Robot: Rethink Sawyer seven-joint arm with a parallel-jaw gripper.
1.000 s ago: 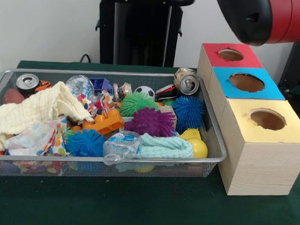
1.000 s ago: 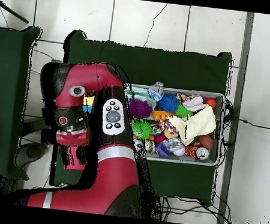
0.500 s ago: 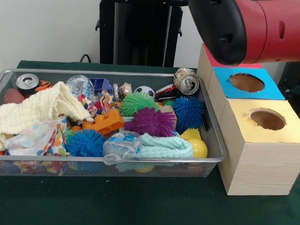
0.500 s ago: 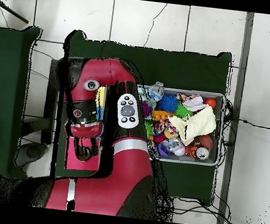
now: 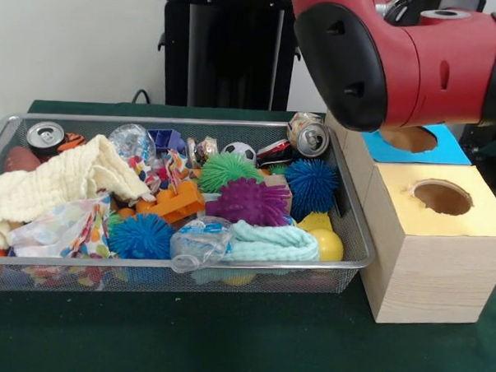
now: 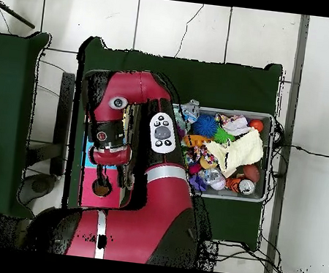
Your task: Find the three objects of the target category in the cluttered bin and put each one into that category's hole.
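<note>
The cluttered bin of silver wire mesh lies on the green table; it also shows in the overhead view. It holds spiky balls in green, purple and blue, two drink cans, a cream cloth, a teal cloth and a crushed plastic bottle. Right of it stand the yellow-topped box and blue-topped box, each with a round hole. The red-topped box shows only from overhead. The gripper hangs over the boxes, outside the bin.
The thick red and black arm fills the front view's upper right and hides the red box there. The black pedestal stands behind the bin. A yellow ball, a small soccer ball and an orange toy also lie in the bin.
The arm has swung across the boxes toward the bin. In the front view it now covers the red box and part of the blue top. The bin's contents have not moved.
</note>
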